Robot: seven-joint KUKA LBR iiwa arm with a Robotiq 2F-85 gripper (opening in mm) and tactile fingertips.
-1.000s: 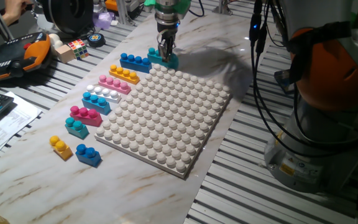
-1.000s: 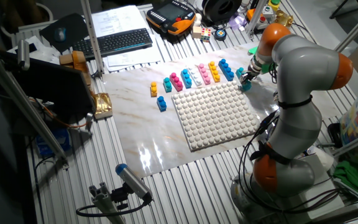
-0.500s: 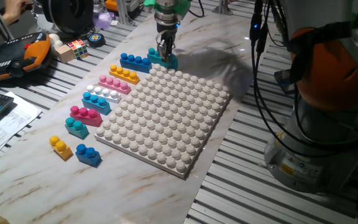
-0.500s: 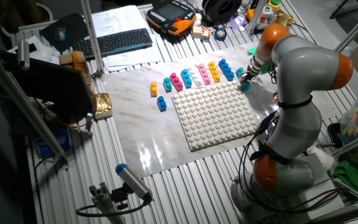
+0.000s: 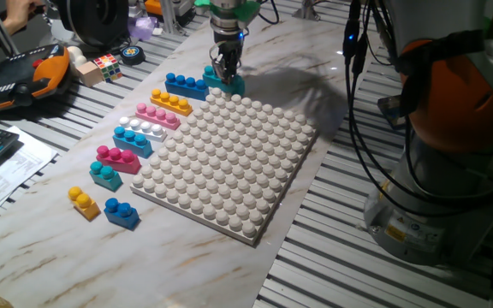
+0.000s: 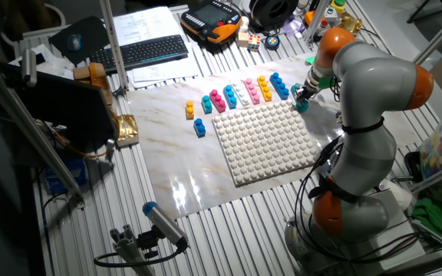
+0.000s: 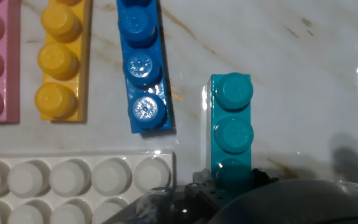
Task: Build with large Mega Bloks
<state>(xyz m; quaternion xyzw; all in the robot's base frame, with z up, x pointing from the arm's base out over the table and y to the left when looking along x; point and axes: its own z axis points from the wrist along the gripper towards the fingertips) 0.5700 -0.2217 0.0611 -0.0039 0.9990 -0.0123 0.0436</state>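
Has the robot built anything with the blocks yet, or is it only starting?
Only starting. Nothing looks built: the white baseplate has no bricks on it. Right now the hand is down at the teal brick by the baseplate's far corner; whether it grips it, I cannot tell. Left to do: the blue brick, yellow brick, pink brick and the other bricks lie in a row beside the baseplate.

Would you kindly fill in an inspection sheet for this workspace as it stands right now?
Surface: marbled tabletop bearing the white studded baseplate.
Job's things: coloured plastic bricks in a row left of the baseplate; teal four-stud brick at its far corner.
Clutter: multicoloured puzzle cube, black keyboard.
Grippers: gripper down at the teal brick; jaws' state unclear.
Cables: black cables along the robot base.
Surroundings: orange-black handheld pendant.
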